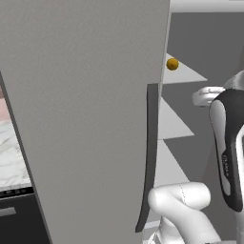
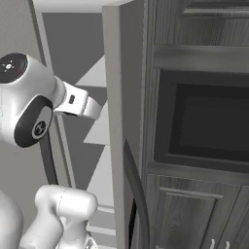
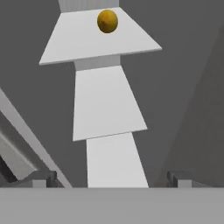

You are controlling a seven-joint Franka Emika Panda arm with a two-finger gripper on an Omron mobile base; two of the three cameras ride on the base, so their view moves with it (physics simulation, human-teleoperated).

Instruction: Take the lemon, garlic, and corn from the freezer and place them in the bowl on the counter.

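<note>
The freezer (image 1: 86, 119) stands with its grey door swung open, the long dark vertical handle (image 1: 148, 157) running down the door's free edge; in the left base view the door face takes up the frame from nine o'clock to twelve o'clock. Behind the door edge, white shelves (image 1: 174, 121) step down the grey interior. The lemon (image 1: 172, 64), a small round yellow-orange fruit, rests on the uppermost visible shelf (image 3: 98, 39), at about one o'clock in the left base view and at twelve o'clock in the hand view (image 3: 107, 21), toward the back of that shelf. The gripper (image 3: 111, 178) points into the compartment with its jaws spread wide apart and nothing between them; the two dark fingertips (image 3: 41, 178) rise at seven and five o'clock in the hand view, well apart from the lemon. A strip of the white marble counter (image 1: 14, 152) shows at nine o'clock in the left base view. In the right base view, dark wood-grain cabinets (image 2: 194, 214) and a dark built-in oven window (image 2: 211, 124) stand at three o'clock beside the freezer.
</note>
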